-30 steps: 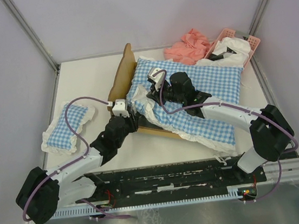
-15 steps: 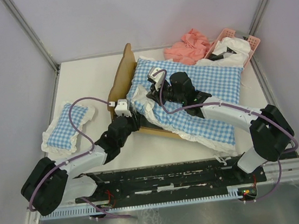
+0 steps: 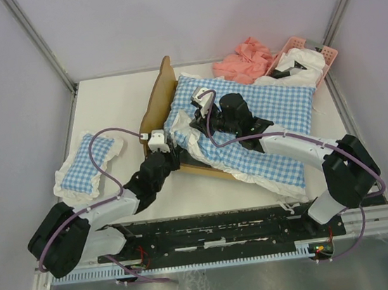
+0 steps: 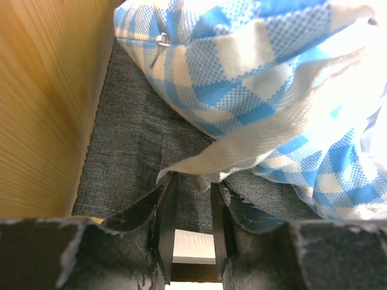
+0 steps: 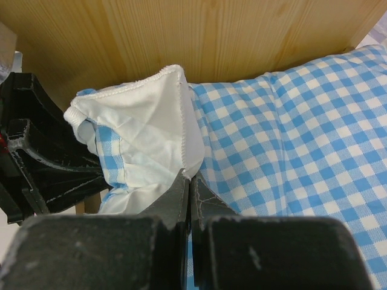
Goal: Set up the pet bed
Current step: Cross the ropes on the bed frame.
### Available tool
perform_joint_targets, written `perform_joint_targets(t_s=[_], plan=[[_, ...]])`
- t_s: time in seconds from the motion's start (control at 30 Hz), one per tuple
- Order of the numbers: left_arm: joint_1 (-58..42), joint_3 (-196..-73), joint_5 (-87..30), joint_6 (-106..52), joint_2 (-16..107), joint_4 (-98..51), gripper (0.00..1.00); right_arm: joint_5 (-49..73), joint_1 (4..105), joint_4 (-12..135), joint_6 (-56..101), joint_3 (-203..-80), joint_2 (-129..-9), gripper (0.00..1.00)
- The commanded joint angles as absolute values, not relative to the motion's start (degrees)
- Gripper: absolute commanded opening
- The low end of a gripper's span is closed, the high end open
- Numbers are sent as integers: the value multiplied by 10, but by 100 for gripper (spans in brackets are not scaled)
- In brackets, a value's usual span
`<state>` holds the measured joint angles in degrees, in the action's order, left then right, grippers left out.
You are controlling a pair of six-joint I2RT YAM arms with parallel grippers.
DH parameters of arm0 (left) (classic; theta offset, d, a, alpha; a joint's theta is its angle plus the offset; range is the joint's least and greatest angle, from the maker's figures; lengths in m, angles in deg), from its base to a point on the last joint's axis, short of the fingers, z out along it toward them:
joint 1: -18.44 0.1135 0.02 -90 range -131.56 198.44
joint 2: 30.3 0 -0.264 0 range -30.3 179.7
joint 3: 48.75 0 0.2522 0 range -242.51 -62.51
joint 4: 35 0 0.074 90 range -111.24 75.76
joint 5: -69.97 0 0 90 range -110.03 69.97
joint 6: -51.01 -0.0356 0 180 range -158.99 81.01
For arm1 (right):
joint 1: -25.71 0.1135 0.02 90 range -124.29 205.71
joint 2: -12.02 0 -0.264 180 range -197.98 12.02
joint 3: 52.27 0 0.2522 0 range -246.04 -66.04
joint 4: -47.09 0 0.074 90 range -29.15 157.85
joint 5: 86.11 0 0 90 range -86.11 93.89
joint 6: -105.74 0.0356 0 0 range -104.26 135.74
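The pet bed (image 3: pixel 161 96) is a light-wood frame with its wavy headboard standing at the left. Its grey fabric base (image 4: pixel 130 145) shows in the left wrist view beside a wooden side (image 4: pixel 42 103). The large blue-and-white checked cushion (image 3: pixel 268 111) lies skewed over the frame, hanging past its near rail. My right gripper (image 3: pixel 194 120) (image 5: pixel 188 176) is shut on the cushion's white frill (image 5: pixel 151 124) just in front of the headboard (image 5: pixel 211 36). My left gripper (image 3: pixel 171 150) (image 4: pixel 192 180) is open over the near rail, with a tip of the frill (image 4: pixel 199 169) at its fingertips.
A small checked pillow (image 3: pixel 87 165) lies at the left of the table. A pink cloth (image 3: pixel 244 59) and a pink basket (image 3: pixel 307 57) holding white stuffing sit at the back right. Enclosure walls stand on three sides.
My left arm has shifted a little to the right, its gripper edging in at the bed's near corner. My right arm and the cushion have not visibly moved.
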<state>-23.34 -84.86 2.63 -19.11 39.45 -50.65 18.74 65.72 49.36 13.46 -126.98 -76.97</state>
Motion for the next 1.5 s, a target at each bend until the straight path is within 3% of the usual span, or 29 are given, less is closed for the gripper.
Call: perform_joint_targets(t_s=[0.0,0.1,0.23,0.33,0.63,0.97,1.13,1.23,1.47], plan=[[-236,-855,49,-205,402,-544,36,190,653,476,143,-1296,-769,2],[-236,-859,49,-208,408,-546,33,190,653,475,143,-1296,-770,2],[-235,-858,26,-214,390,-540,12,187,653,477,145,-1297,-770,2],[-236,-862,8,-214,354,-501,4,180,653,480,146,-1297,-770,2],[-236,-882,-74,-187,238,-349,3,184,653,484,158,-1301,-773,2],[-235,-910,-88,-168,216,-213,3,207,654,508,155,-1301,-766,2],[-234,-937,-67,-173,231,-179,11,198,655,522,149,-1317,-766,2],[-234,-949,-80,-180,230,-174,3,196,654,526,148,-1319,-765,2],[-233,-949,-99,-159,207,-140,3,195,655,531,150,-1320,-763,2]])
